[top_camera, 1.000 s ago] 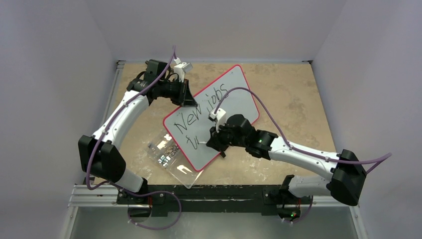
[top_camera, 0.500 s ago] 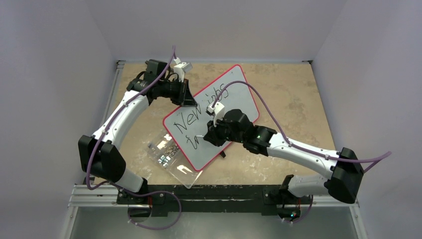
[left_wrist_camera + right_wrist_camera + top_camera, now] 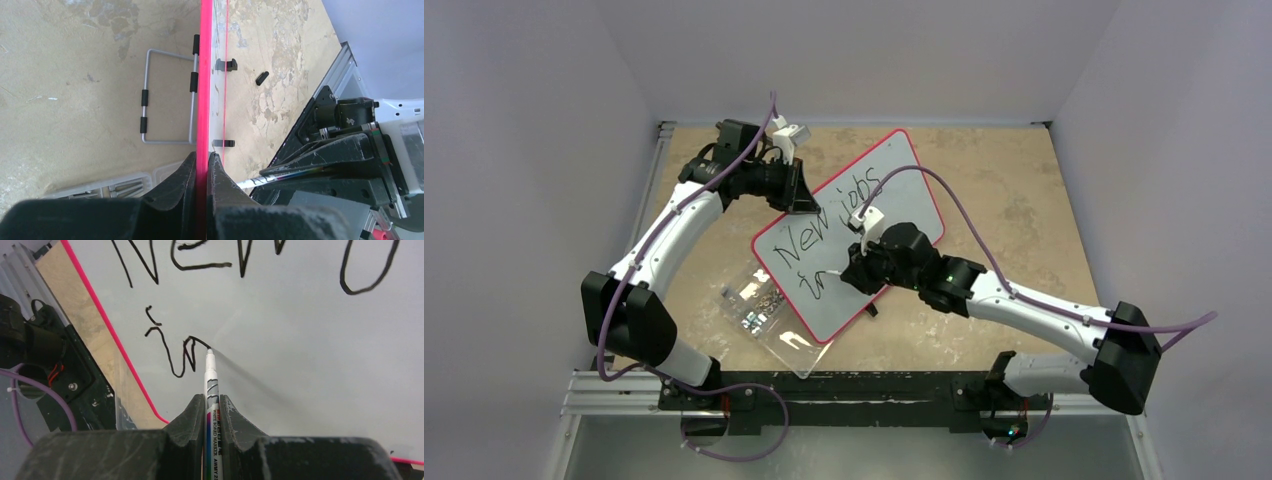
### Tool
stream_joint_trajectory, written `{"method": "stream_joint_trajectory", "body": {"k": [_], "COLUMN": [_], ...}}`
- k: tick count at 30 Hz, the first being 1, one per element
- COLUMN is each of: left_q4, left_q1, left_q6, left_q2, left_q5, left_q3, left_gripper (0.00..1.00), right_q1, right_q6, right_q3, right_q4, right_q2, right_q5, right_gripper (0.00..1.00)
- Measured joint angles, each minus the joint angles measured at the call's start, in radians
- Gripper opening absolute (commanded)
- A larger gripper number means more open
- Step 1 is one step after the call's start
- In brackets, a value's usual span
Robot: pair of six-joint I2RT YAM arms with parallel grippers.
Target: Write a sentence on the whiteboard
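The whiteboard (image 3: 902, 150) lies slanted in the middle of the top view, on the tan table (image 3: 1014, 180). The left gripper (image 3: 202, 161) pinches its red edge at the board's upper left side. The right gripper (image 3: 210, 404) is closed on a white marker (image 3: 210, 372). The marker's tip touches the board at the end of "in", under "New jobs" of the sentence (image 3: 807, 243). A clear box of screws (image 3: 759, 305) sits by the board's lower left edge.
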Motion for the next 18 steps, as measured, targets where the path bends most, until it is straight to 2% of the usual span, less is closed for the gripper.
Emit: {"method": "stream_joint_trajectory", "body": {"k": [18], "left_q4": [-0.001], "left_q1": [0.000], "left_q6": [-0.002], "left_q2": [0.000], "left_q5": [0.000], "left_q3": [0.000], "left_gripper": [0.00], "right_q1": [-0.014], "right_q6": [0.016], "right_q3": [-0.071], "right_q4": [0.023], "right_q2": [-0.042], "right_q5": [0.004], "right_gripper": [0.00]}}
